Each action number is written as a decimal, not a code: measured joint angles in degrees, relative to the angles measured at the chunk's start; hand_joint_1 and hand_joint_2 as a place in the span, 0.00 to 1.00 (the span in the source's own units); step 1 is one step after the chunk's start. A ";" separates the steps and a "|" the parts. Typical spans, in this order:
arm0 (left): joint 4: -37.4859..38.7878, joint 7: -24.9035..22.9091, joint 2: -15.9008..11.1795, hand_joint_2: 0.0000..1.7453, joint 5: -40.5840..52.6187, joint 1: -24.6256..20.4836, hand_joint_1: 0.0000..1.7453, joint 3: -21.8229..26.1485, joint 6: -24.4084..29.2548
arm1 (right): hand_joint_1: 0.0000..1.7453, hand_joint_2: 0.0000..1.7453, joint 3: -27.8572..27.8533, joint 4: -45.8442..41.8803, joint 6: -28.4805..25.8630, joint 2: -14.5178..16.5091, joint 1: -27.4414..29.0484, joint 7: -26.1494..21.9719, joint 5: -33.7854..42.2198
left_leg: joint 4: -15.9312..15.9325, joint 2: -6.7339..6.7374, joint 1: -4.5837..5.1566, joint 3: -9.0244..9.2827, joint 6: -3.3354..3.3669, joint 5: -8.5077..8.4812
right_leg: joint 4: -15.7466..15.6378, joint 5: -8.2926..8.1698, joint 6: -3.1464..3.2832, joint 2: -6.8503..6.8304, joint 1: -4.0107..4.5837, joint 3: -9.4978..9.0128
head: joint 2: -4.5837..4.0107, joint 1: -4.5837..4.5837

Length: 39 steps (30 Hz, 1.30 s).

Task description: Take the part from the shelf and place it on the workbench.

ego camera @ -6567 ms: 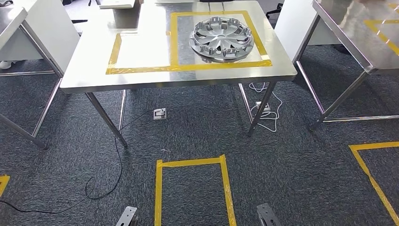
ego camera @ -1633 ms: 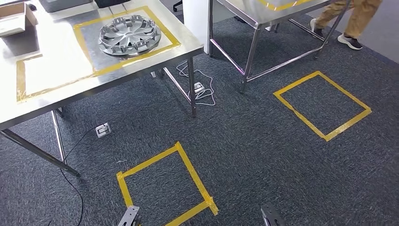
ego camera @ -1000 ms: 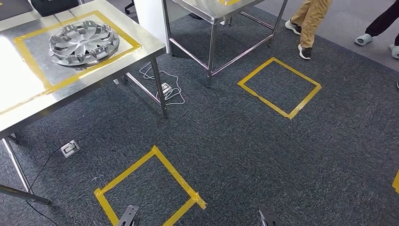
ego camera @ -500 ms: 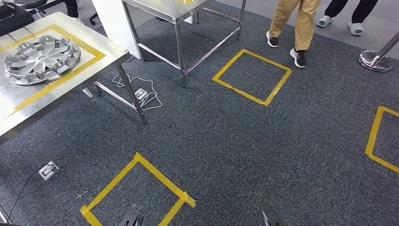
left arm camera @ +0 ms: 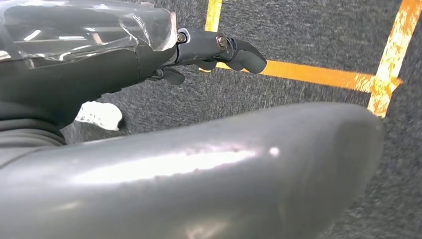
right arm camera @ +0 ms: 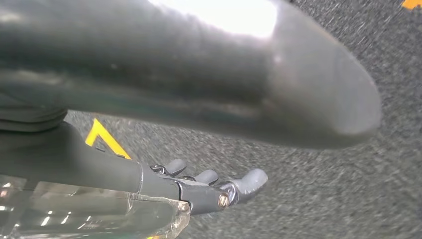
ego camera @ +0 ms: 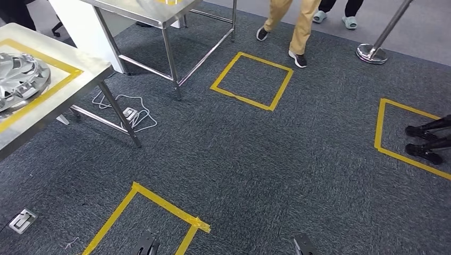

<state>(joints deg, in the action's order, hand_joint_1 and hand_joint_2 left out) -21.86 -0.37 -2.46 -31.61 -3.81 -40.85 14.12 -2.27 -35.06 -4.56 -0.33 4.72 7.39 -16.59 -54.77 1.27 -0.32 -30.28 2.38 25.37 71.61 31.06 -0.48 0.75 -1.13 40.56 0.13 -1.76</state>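
The grey carpet (ego camera: 255, 159) has yellow tape squares (ego camera: 251, 81) on it. A shiny bench (ego camera: 58, 95) stands at one side. The round silver part (ego camera: 18, 79) lies flat on it, inside a yellow tape line. A person's legs (ego camera: 290, 21) stand far off. The left hand (left arm camera: 209, 50) hangs over the carpet, fingers loose, holding nothing. The right hand (right arm camera: 209, 186) does too.

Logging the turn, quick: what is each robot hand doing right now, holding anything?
Left robot hand: open, holding nothing, hanging over the carpet.
Right robot hand: open, holding nothing, also over the carpet.
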 joint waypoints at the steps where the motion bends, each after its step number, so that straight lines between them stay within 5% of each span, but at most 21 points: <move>1: 0.00 0.00 0.01 0.00 -0.01 0.02 0.00 0.00 -0.01 | 0.00 0.00 0.00 -0.03 -0.01 -0.01 0.08 0.04 0.01 | -0.01 0.78 0.06 -0.08 0.01 -0.03 | 1.78 0.44 -0.32 -0.12 -0.10 0.65 | 0.00 0.00; 2: 0.00 0.00 0.02 0.00 -0.01 0.01 0.00 0.00 -0.01 | 0.00 0.00 0.00 -0.07 -0.01 -0.02 0.17 0.09 0.00 | -0.04 1.53 0.08 -0.11 -0.01 -0.04 | 1.07 -0.01 -0.81 -0.28 -0.19 -0.01 | 0.00 0.02; 5: 0.00 0.01 0.06 0.00 -0.05 -0.02 0.00 0.01 -0.02 | 0.00 0.00 0.00 -0.48 0.00 -0.10 0.14 0.29 -0.13 | -0.47 3.55 0.31 -0.15 -0.51 0.16 | -11.03 -3.71 -1.85 -3.12 -0.17 -7.19 | 0.00 0.08; 7: 0.00 0.04 0.04 0.00 -0.19 -0.03 0.00 0.02 -0.02 | 0.00 0.00 0.00 -0.84 0.09 -0.13 -0.05 0.52 -0.35 | -0.87 4.66 0.61 -0.30 -1.16 0.35 | -15.46 -4.77 -1.11 -4.40 0.12 -9.57 | 0.00 0.09; 9: -0.01 0.23 0.03 0.00 -0.34 -0.05 0.00 0.01 -0.03 | 0.00 0.00 0.00 -0.96 0.25 -0.20 0.04 0.75 -0.51 | -0.96 5.66 0.56 -0.29 -1.75 0.36 | -15.77 -5.04 -0.06 -3.33 0.35 -9.23 | 0.00 0.09; 10: -0.01 0.34 0.02 0.00 -0.37 -0.07 0.00 0.01 -0.03 | 0.00 0.00 0.00 -0.96 0.32 -0.22 0.13 0.81 -0.52 | -1.23 5.30 0.37 -0.34 -2.13 0.64 | -15.86 -5.20 0.33 -2.76 0.29 -9.14 | 0.00 0.10; 14: -0.02 0.46 0.01 0.00 -0.07 -0.07 0.00 0.00 -0.04 | 0.00 0.00 -0.02 -0.96 0.37 -0.17 0.12 0.86 -0.28 | -6.32 0.22 -0.24 -2.20 -3.01 4.68 | -16.01 -5.78 1.37 -1.14 -0.10 -9.09 | 0.00 -0.20; 17: -0.02 0.46 0.02 0.00 -0.06 -0.05 0.00 0.00 -0.04 | 0.00 0.00 -0.02 -0.96 0.35 -0.17 0.09 0.85 -0.26 | -7.24 -0.09 -0.25 -2.58 -3.02 5.25 | -16.02 -5.79 1.39 -1.00 -0.08 -9.06 | 0.00 -0.20; 19: -0.01 0.31 0.01 0.00 -0.02 0.05 0.00 -0.02 -0.03 | 0.00 0.00 -0.02 -0.96 0.32 -0.15 0.16 0.84 -0.17 | -13.01 -0.65 -0.27 -5.11 -3.06 7.74 | -15.98 -5.95 1.59 -0.13 0.11 -8.89 | 0.00 -0.20; 21: 0.02 -0.22 -0.14 0.00 0.28 0.16 0.00 -0.10 -0.20 | 0.00 0.00 -0.05 -1.08 0.15 0.12 0.55 0.83 0.04 | -11.45 -2.84 -0.29 -4.11 -2.20 5.94 | -15.82 -6.25 1.67 2.66 0.58 -8.76 | 0.00 -0.14; 23: 0.03 -0.68 -0.34 0.00 0.57 0.26 0.00 -0.30 -0.40 | 0.00 0.00 -0.09 -1.33 -0.08 0.45 0.82 0.84 0.19 | -3.19 -5.23 -0.16 -0.29 -1.04 1.71 | -15.64 -6.60 1.26 5.32 0.76 -8.47 | 0.00 -0.15; 24: 0.03 -0.75 -0.45 0.00 0.60 0.32 0.00 -0.42 -0.43 | 0.00 0.00 -0.10 -1.43 -0.14 0.57 0.89 0.85 0.19 | -1.97 -5.81 -0.07 0.20 -0.78 1.59 | -15.68 -6.84 0.90 5.99 0.64 -8.19 | 0.00 -0.20; 26: 0.01 -0.78 -0.42 0.00 0.62 0.38 0.00 -0.63 -0.44 | 0.00 0.00 -0.13 -1.50 -0.16 0.64 1.20 0.86 0.20 | -1.19 -4.64 -0.05 0.27 -0.56 1.08 | -15.78 -7.23 0.24 6.81 0.48 -7.65 | 0.00 -0.33; 28: -0.02 -0.75 -0.37 0.00 0.66 0.36 0.00 -0.79 -0.43 | 0.00 0.00 -0.17 -1.59 -0.16 0.67 1.42 0.87 0.21 | 0.11 -3.22 -0.19 0.57 -0.24 0.23 | -13.65 -6.12 0.14 4.57 0.68 -6.16 | 0.00 -0.19; 30: -0.02 -0.74 -0.36 0.00 0.73 0.51 0.00 -0.92 -0.43 | 0.00 0.00 -0.20 -1.71 -0.19 0.66 1.24 0.87 0.23 | 0.75 -1.55 -0.01 0.63 -0.02 -0.24 | -7.15 -3.01 0.48 1.25 0.67 -2.88 | 0.00 -0.07; 32: -0.02 -0.87 -0.39 0.00 1.14 0.78 0.00 -1.13 -0.27 | 0.00 0.00 -0.26 -1.78 -0.26 0.68 1.22 0.87 0.39 | 0.66 0.22 0.19 0.39 0.03 -0.27 | -0.84 -0.69 0.27 0.21 0.22 -0.07 | 0.00 -0.05; 33: -0.02 -0.87 -0.42 0.00 1.56 0.88 0.00 -1.32 -0.04 | 0.00 0.00 -0.38 -1.86 -0.33 0.74 1.43 0.87 0.56 | 0.57 1.00 0.22 0.26 -0.02 -0.25 | -0.21 -0.62 -0.18 -0.04 -0.05 0.00 | 0.00 -0.05; 36: -0.02 0.04 -0.66 0.00 2.96 1.17 0.00 -2.19 1.05 | 0.00 0.00 -1.41 -2.78 -0.79 1.11 2.58 0.80 1.27 | -0.15 2.96 0.19 -0.06 -0.59 0.06 | -9.27 -3.24 -1.88 -2.21 -0.76 -5.66 | 0.00 -0.01; 37: -0.01 0.50 -0.82 0.00 3.30 1.25 0.00 -2.47 1.40 | 0.00 0.00 -1.84 -3.22 -0.94 1.36 2.95 0.75 1.49 | -0.51 3.52 0.26 -0.14 -0.98 0.31 | -12.52 -3.95 -1.94 -3.32 -0.75 -7.56 | 0.00 0.01; 39: 0.00 1.16 -1.20 0.00 4.03 1.23 0.00 -3.00 2.04 | 0.00 0.00 -2.84 -4.04 -1.14 1.87 3.73 0.51 2.02 | -1.04 4.56 0.35 -0.10 -1.82 0.75 | -15.24 -4.33 -1.09 -4.26 -0.44 -8.97 | 0.00 -0.02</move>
<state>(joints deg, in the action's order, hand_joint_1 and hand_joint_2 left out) -21.86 0.79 -3.67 -27.58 -2.58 -43.85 16.16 -5.12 -39.10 -5.71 1.54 8.45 7.90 -14.58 -55.81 5.82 0.03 -30.38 0.57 26.12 56.37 26.74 -1.57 -3.52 -1.57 31.59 0.13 -1.79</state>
